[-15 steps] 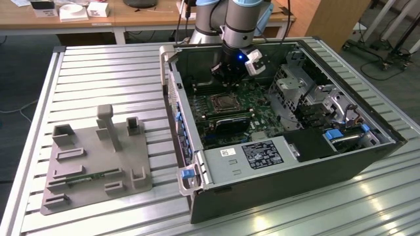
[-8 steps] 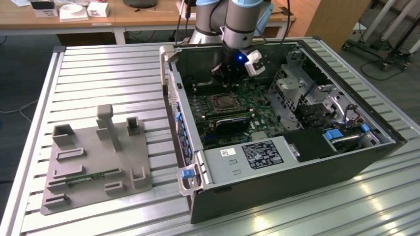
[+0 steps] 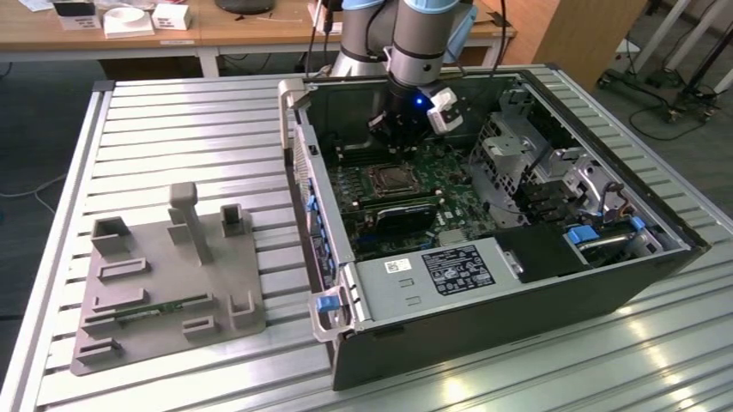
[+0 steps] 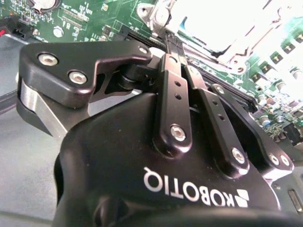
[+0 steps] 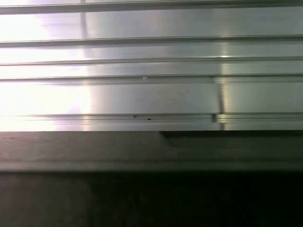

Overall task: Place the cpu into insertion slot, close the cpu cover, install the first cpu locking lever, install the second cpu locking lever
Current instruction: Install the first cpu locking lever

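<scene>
- Second wrist view gave me the gripper (image 4: 173, 49) from behind, its jaws drawn together with no gap I could see; whether they pinched anything I could not tell.
- It hung close to the bright metal socket on the green motherboard (image 4: 85, 19).
- Exterior view put the gripper (image 3: 396, 136) at upper centre, low inside the open computer case (image 3: 493, 326), just above the socket in the frame.
- The cpu (image 3: 390, 179) sat in that socket as a dull grey square, with the cpu cover (image 3: 372, 178) lying flat around it.
- A grey fixture (image 3: 160, 283) rested on the slatted table (image 3: 172, 120) at lower left.
</scene>
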You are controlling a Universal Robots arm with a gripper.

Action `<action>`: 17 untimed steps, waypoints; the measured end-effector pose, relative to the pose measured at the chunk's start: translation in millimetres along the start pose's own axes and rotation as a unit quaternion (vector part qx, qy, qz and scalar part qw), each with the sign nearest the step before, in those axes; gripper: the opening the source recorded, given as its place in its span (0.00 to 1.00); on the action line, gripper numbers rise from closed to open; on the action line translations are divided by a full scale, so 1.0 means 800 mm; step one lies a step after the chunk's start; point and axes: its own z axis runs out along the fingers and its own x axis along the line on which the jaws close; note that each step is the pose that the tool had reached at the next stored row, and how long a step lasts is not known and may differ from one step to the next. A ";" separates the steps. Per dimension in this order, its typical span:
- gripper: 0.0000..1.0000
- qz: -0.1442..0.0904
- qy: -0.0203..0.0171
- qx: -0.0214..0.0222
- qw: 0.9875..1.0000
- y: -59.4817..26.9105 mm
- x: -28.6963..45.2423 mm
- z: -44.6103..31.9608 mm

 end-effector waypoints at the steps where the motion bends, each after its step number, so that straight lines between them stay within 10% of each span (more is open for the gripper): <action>1: 0.10 0.000 0.000 0.000 1.000 0.000 0.0000 -0.0005; 17: 0.10 0.000 0.002 0.005 1.000 0.000 -0.0001 -0.0014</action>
